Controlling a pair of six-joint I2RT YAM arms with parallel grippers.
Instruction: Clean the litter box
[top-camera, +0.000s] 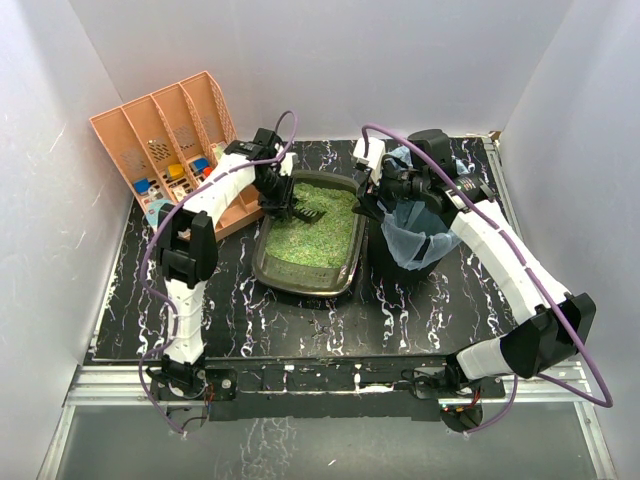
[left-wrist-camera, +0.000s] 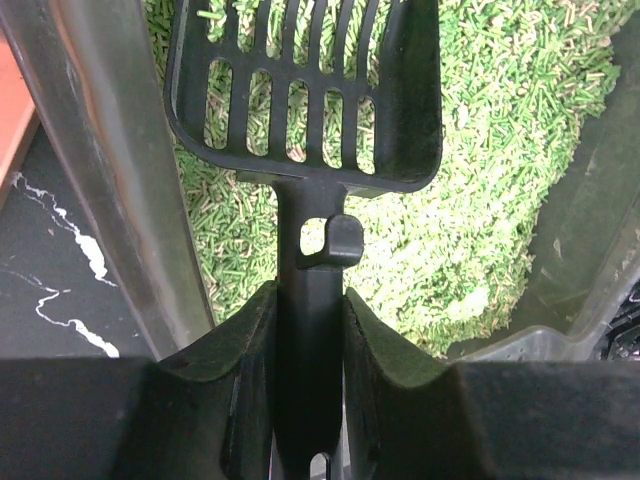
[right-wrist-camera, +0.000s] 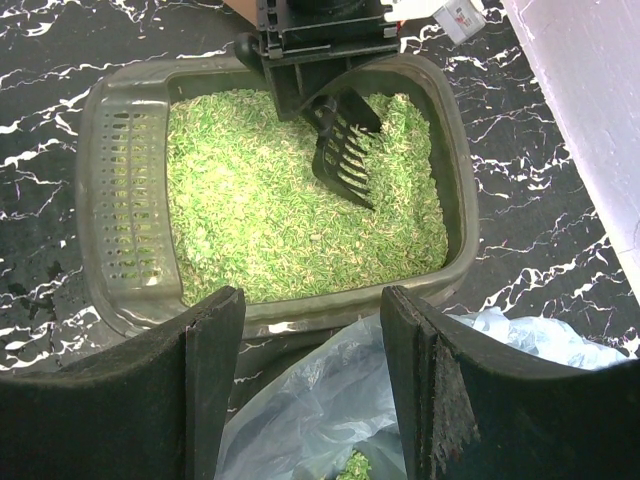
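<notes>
The litter box (top-camera: 262, 268) is a dark olive-grey tray filled with green granular litter (top-camera: 318, 238); it also shows in the right wrist view (right-wrist-camera: 120, 200). My left gripper (top-camera: 281, 198) is shut on the handle of a black slotted scoop (left-wrist-camera: 300, 90), whose head rests over the litter at the tray's far left corner. The scoop also shows in the right wrist view (right-wrist-camera: 345, 150). My right gripper (right-wrist-camera: 312, 330) is open and empty, hovering above the black bin's pale blue bag liner (right-wrist-camera: 320, 420), just right of the tray.
The black bin with its blue liner (top-camera: 415, 235) stands right of the tray; a little green litter lies inside it. A peach-orange slotted organiser (top-camera: 165, 140) with small items stands at the back left. White walls close in at the back, left and right.
</notes>
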